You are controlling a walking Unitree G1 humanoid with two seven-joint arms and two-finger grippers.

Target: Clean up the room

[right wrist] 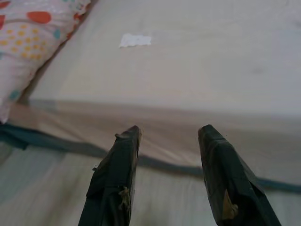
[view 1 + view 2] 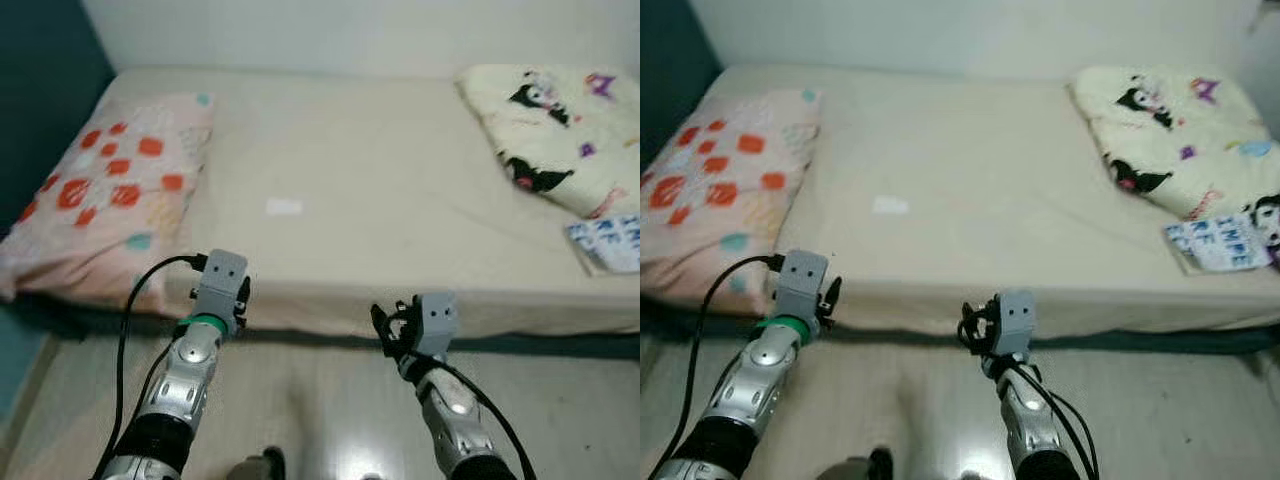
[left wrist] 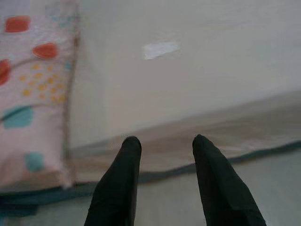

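White paper scrap [image 3: 161, 49] is lying flat on the beige bed sheet [image 2: 400, 200], crumpled-edged and roughly rectangular. It is sitting well ahead of the left fingers [image 3: 117, 183], beyond the mattress edge, touching neither. It is lying ahead of the right fingers [image 1: 117, 174] too, just beside the pillow.

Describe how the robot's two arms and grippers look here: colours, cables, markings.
Both arms are silver with black joints. The left arm has a green wrist band and a looping black cable. The right arm trails black cables. Each wrist carries a grey box with two dots. The left gripper and right gripper have black fingers.
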